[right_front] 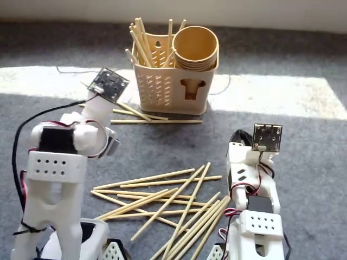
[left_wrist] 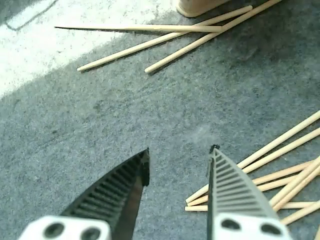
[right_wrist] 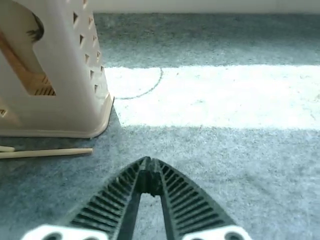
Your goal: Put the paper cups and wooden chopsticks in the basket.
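The cream basket (right_front: 162, 89) stands at the back middle of the grey carpet. In it are a stack of paper cups (right_front: 195, 49) and several upright wooden chopsticks (right_front: 142, 43). A loose pile of chopsticks (right_front: 168, 200) lies between the two arms, and a few more chopsticks (right_front: 146, 116) rest by the basket's base. My left gripper (left_wrist: 180, 152) hovers open over bare carpet, with the pile's ends (left_wrist: 265, 170) just beside one finger. My right gripper (right_wrist: 148, 164) is shut and holds nothing, low over the carpet near the basket's corner (right_wrist: 60, 85).
A sunlit strip (right_front: 271, 97) crosses the carpet behind the arms. A thin wire (right_wrist: 145, 90) lies on it near the basket. The left arm (right_front: 65, 151) and the right arm (right_front: 255, 184) flank the chopstick pile.
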{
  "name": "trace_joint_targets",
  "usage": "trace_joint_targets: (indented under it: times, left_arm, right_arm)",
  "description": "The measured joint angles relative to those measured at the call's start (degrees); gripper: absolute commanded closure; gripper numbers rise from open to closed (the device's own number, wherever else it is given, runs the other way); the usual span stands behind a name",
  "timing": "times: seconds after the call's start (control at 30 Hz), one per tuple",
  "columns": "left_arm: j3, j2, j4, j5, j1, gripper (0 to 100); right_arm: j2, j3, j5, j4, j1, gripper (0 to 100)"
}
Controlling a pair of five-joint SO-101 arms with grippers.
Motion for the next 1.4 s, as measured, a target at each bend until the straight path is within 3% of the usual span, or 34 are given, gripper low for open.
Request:
trace_joint_targets:
  times: [0.27, 0.43, 0.83, 1.0, 1.4]
  left_arm:
    - [7.8, 0.0, -4.0, -0.1, 17.2, 85]
    - [12.9, 0.0, -8.9, -0.1, 24.2, 85]
    - [18.5, 1.8, -18.0, 4.2, 29.0, 85]
    - [18.3, 11.4, -22.2, 4.2, 30.8, 85]
    - [7.9, 33.3, -23.0, 4.3, 30.9, 85]
  right_arm:
    - [0.0, 0.0, 0.0, 0.0, 0.6, 98.8]
    - [0.0, 0.0, 0.0, 0.0, 0.6, 98.8]
    - [0.0, 0.0, 0.0, 0.0, 0.6, 98.8]
    - [0.0, 0.0, 0.0, 0.0, 0.6, 98.8]
    - [0.0, 0.0, 0.0, 0.0, 0.6, 98.8]
